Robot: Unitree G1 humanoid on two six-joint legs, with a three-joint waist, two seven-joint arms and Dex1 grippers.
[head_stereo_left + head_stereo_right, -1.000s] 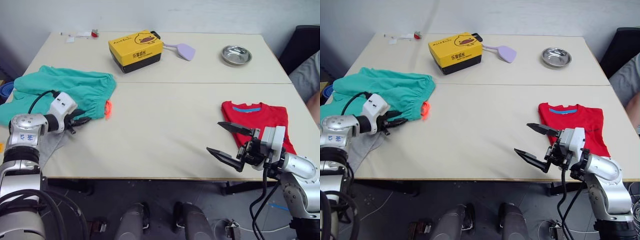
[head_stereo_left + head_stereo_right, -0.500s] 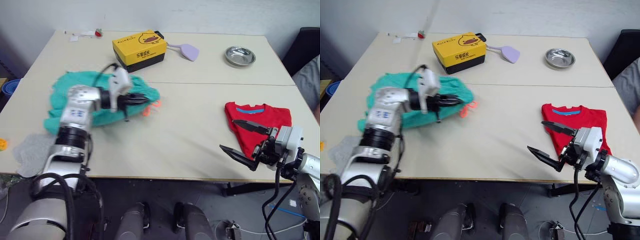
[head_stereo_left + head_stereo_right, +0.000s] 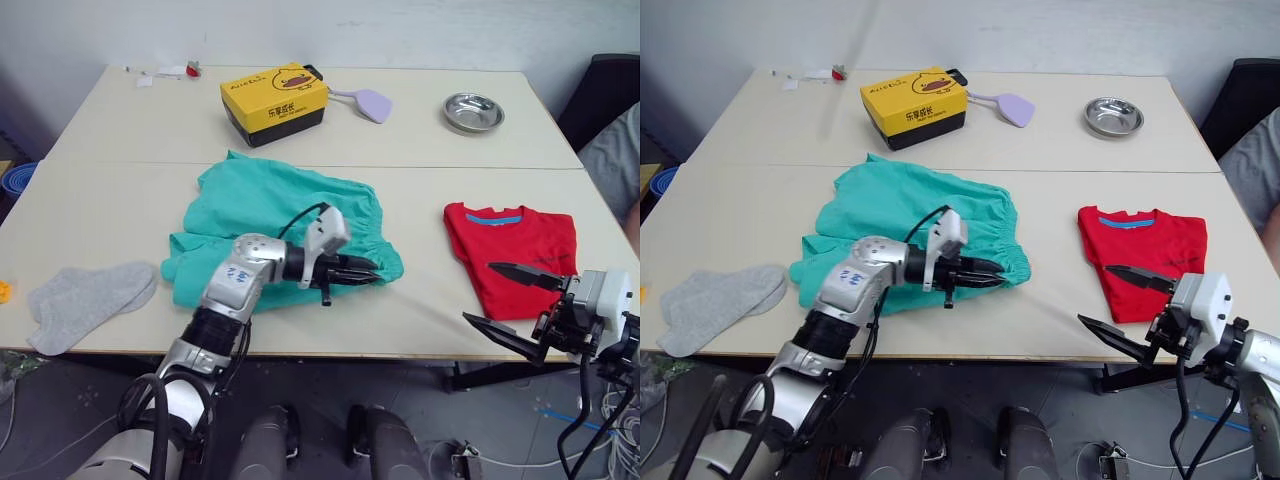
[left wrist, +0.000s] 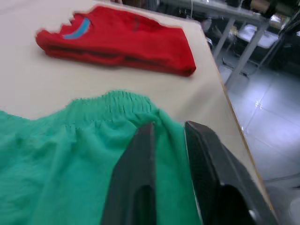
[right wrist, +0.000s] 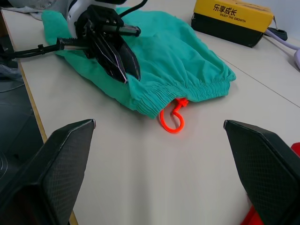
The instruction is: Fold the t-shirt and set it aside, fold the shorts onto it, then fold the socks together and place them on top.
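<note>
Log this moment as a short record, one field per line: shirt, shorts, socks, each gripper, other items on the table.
t-shirt: folded t-shirt lies on the table's right side
shorts: shorts lie mid-table, unfolded, orange drawstring out on the tabletop
socks: socks lie flat near the front left edge
left gripper: left gripper shut on the shorts' waistband
right gripper: right gripper open, at the front edge near the t-shirt
others: yellow box, lilac spatula, metal bowl at the back
</note>
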